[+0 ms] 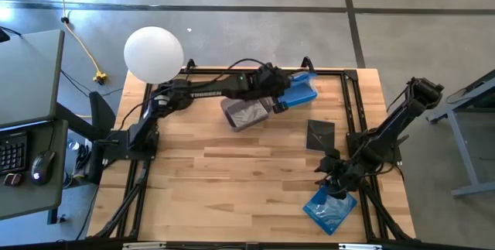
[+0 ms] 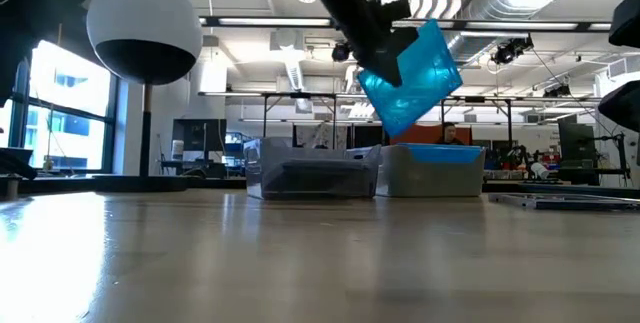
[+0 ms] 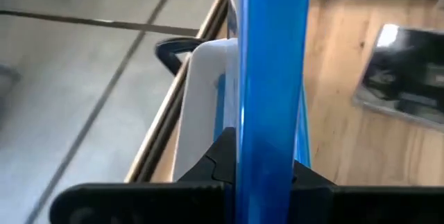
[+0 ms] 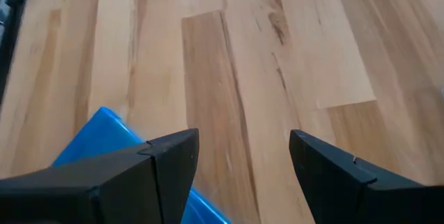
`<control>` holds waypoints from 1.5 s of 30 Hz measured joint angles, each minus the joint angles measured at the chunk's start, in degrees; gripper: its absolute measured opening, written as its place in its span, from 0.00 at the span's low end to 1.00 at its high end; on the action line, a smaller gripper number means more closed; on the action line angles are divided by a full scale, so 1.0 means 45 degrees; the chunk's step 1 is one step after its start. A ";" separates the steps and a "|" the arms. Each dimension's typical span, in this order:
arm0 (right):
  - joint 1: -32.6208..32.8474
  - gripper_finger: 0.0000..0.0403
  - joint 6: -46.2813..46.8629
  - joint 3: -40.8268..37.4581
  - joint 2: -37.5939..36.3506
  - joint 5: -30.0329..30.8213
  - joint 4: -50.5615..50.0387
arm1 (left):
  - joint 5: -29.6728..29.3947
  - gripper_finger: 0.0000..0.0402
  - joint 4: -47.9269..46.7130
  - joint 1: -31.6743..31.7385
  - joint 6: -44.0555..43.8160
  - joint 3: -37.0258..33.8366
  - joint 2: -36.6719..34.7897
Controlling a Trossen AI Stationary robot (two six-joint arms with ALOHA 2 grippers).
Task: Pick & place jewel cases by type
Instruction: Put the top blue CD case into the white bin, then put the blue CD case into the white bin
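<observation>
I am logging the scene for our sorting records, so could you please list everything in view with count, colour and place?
Blue jewel case held in the air: one, blue, tilted above the tubs at the table's far edge.
Blue jewel case on the table: one, blue, near the right front corner.
Dark jewel case: one, black with a shiny front, flat on the right half of the table.
Clear tub: one, clear, far centre, something dark inside.
Grey tub: one, pale grey, beside the clear tub, blue showing inside.
Table: one, light wood.
White globe: one, white, far left corner.
Left gripper: one, dark, shut on the raised case.
Right gripper: one, dark, open above the blue case near the front.
</observation>
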 joint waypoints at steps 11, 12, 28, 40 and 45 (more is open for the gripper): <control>0.0037 0.55 -0.0002 0.0000 0.0000 0.0070 -0.0116 | 0.1082 0.03 -0.0544 0.0485 0.1871 -0.0011 0.0776; 0.0036 0.55 -0.0004 0.0000 0.0000 0.0046 -0.0134 | 0.1061 0.03 -0.0593 0.0532 0.1856 -0.0016 0.0804; -0.0196 0.55 -0.0245 0.0000 0.0000 -0.0021 -0.0073 | -0.0566 0.41 -0.0165 0.0600 0.1025 -0.0001 0.0776; -0.0196 0.55 -0.0277 0.0000 0.0000 -0.0414 0.0020 | -0.0078 0.43 0.1340 -0.0387 -0.0449 0.0117 0.0576; -0.0196 0.55 -0.0529 0.0001 0.0000 -0.0341 0.0035 | 0.0368 0.43 0.0611 -0.1349 0.0060 0.1568 0.0478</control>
